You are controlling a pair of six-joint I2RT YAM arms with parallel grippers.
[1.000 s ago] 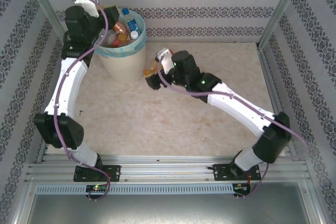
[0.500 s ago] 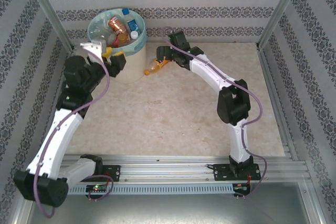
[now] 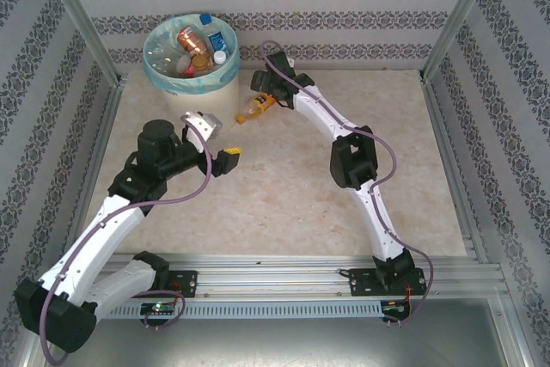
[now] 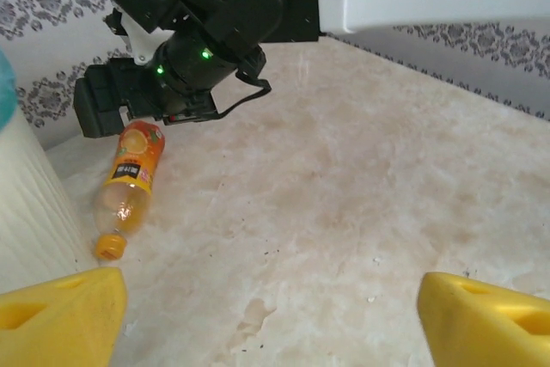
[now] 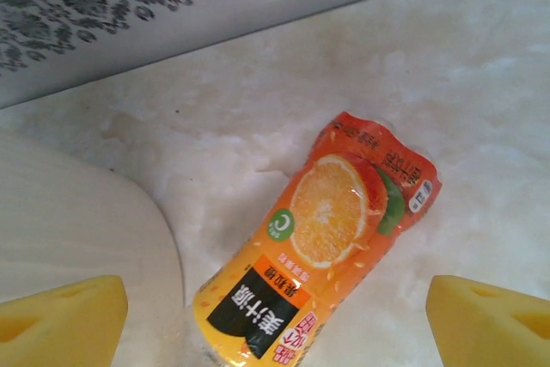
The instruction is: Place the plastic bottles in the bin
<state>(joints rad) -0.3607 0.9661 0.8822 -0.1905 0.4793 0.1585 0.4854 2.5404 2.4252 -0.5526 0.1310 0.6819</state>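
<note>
An orange juice bottle [image 3: 256, 109] lies on the table just right of the bin [image 3: 206, 83], its cap [image 4: 110, 247] pointing at the near left. My right gripper [image 3: 260, 94] hovers open over its labelled body [image 5: 322, 247], yellow fingertips [image 5: 60, 324] on either side and not touching it. The round cream bin with a teal liner holds several plastic bottles [image 3: 193, 42]. My left gripper [image 3: 225, 139] hangs open over bare table in front of the bin with nothing between its fingertips [image 4: 485, 320]; from it I see the orange bottle [image 4: 129, 180] and the bin wall [image 4: 26, 204].
Patterned walls and metal posts [image 3: 82, 19] close in the back and sides. The right arm [image 3: 352, 156] reaches diagonally across the middle of the marble tabletop [image 3: 284, 204]. The bin wall [image 5: 77, 221] stands close to the right gripper's left finger.
My left arm has pulled back from the bin to the table in front of it, and its jaws have opened wider. My right arm has stretched out toward the back, over the orange bottle.
</note>
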